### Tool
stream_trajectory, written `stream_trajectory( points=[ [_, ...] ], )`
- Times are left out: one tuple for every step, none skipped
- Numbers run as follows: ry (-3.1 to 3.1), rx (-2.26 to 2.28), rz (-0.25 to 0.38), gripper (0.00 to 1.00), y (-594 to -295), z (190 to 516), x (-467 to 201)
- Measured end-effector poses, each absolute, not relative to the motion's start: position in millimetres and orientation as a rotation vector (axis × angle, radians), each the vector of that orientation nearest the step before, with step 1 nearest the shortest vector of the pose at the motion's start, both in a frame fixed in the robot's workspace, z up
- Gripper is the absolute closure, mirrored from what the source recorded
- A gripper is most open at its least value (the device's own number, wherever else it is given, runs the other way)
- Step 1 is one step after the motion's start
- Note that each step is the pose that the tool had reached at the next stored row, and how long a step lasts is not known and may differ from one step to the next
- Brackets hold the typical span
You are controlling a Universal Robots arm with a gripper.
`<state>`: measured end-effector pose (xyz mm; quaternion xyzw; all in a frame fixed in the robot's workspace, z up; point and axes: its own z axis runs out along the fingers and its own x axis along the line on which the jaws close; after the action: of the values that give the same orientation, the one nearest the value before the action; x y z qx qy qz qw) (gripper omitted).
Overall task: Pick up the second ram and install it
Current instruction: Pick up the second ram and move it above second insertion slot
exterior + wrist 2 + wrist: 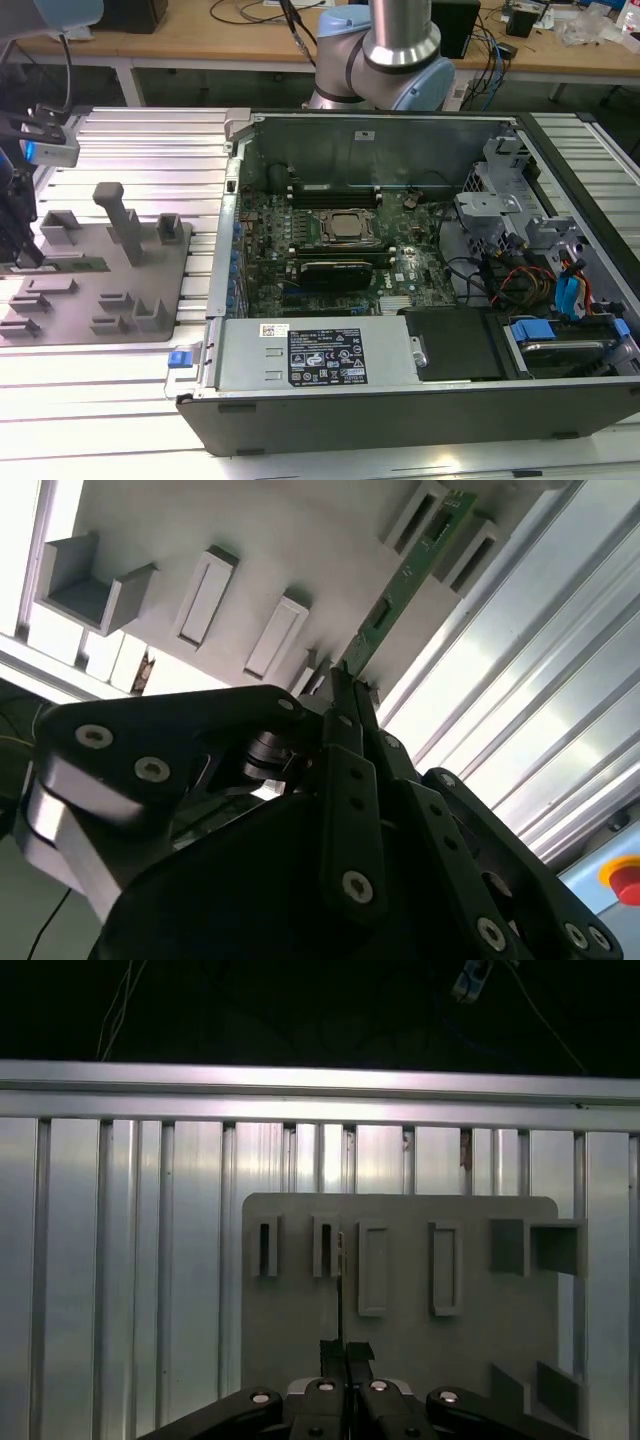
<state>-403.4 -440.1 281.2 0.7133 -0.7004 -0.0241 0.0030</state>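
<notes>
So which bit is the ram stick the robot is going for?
Find the open computer case; at the exterior view's left of it lies a grey plate of blocks and slots. The second ram is held on edge above it, its end pinched by the hand. It is the one thin green strip among all-grey pieces.

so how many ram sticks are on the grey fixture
0: the ram stick is held on edge above the fixture, one end gripped by the hand. Any seated in the case can't be made out.
</notes>
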Motion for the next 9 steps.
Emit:
stream_trajectory(
  points=[
    [-2.197,2.237,-0.077,0.91,-440.0,283.3,-403.4],
    [-2.197,2.238,-0.078,0.91,-440.0,285.7,-403.4],
    [-2.198,2.238,-0.079,0.91,-439.9,288.1,-403.4],
    [-2.198,2.239,-0.08,0.91,-439.9,289.7,-403.4],
    [-2.199,2.239,-0.08,0.91,-439.9,291.7,-403.4],
    [-2.199,2.24,-0.08,0.91,-439.9,293.9,-403.3],
    [-2.199,2.24,-0.08,0.91,-439.8,296.5,-403.3],
    [-2.2,2.241,-0.078,0.91,-439.5,301.0,-403.4],
    [-2.201,2.242,-0.076,0.91,-439.3,304.1,-403.4]
  ],
)
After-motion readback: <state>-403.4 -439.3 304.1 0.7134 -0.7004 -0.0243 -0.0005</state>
